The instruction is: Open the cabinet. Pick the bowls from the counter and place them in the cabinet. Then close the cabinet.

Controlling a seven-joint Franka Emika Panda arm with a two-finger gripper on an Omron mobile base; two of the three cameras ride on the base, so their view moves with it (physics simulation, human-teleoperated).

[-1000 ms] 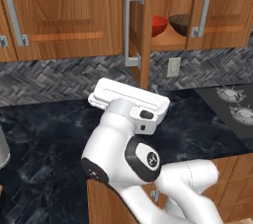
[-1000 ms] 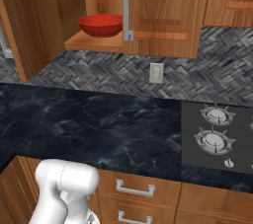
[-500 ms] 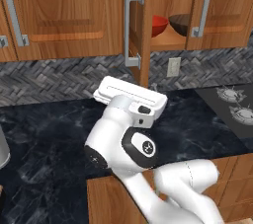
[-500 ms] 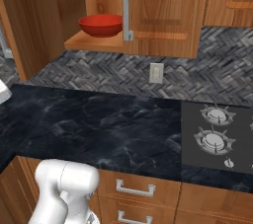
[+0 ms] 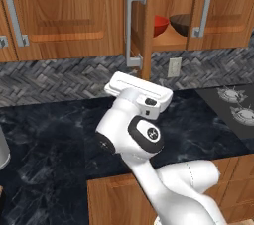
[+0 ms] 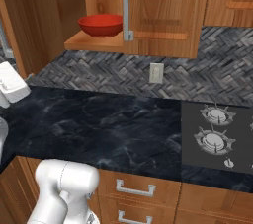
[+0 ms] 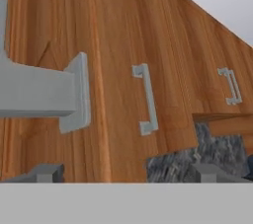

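The cabinet (image 5: 168, 1) has its left door (image 5: 140, 21) swung out, edge-on in the left base view, while the right door (image 6: 163, 11) lies flat across its half. On the shelf inside sit the red bowl (image 5: 159, 25) (image 6: 101, 24) and, beside it, the dark brown bowl (image 5: 181, 23). My white hand (image 5: 140, 94) hovers over the black counter (image 5: 49, 130) just below the open door's grey handle (image 5: 132, 28). In the hand view my gripper (image 7: 126, 173) is open and holds nothing. The door's wood fills that view, with its handle (image 7: 49, 92) close at the left.
A herringbone tile wall (image 6: 123, 77) with a socket (image 6: 156, 72) backs the counter. A gas hob (image 6: 215, 134) lies at the right. More wood doors with single handles (image 5: 15, 18) hang to the left. Drawer fronts (image 6: 133, 188) run below the counter edge.
My hand has shifted slightly right, toward the open door, and its white edge has come into the left side of the right base view. The bowls and doors have not moved.
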